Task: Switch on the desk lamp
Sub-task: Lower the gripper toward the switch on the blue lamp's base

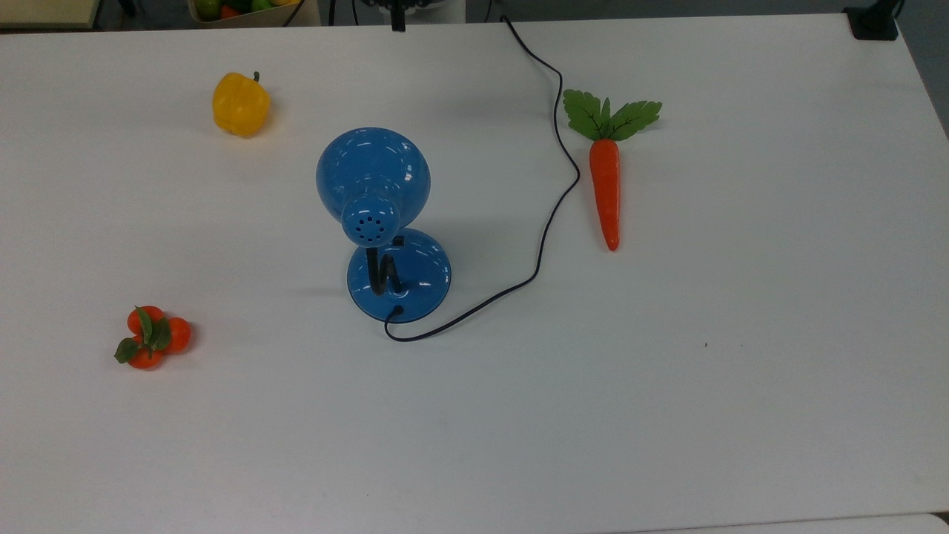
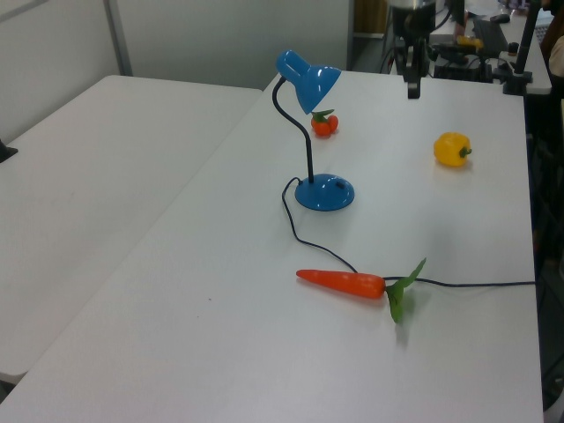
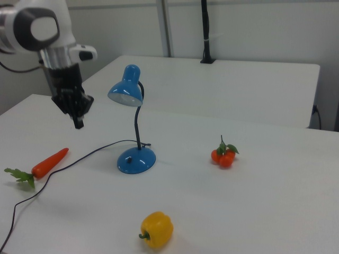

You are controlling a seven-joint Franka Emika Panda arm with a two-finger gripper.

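You have the lamp [image 1: 382, 222] standing upright mid-table [image 1: 667, 415], its shade [image 3: 127, 91] tipped downward. Your gripper [image 3: 79, 123] hangs in the air well apart from the lamp, fingers pressed together around nothing. The carrot [image 1: 606, 182] lies beyond the lamp's cord [image 1: 552, 208]; the pepper [image 1: 239, 104] and tomatoes [image 1: 151, 337] sit farther off.

Pincer [image 3: 78, 124] downward, fingers together, above table.
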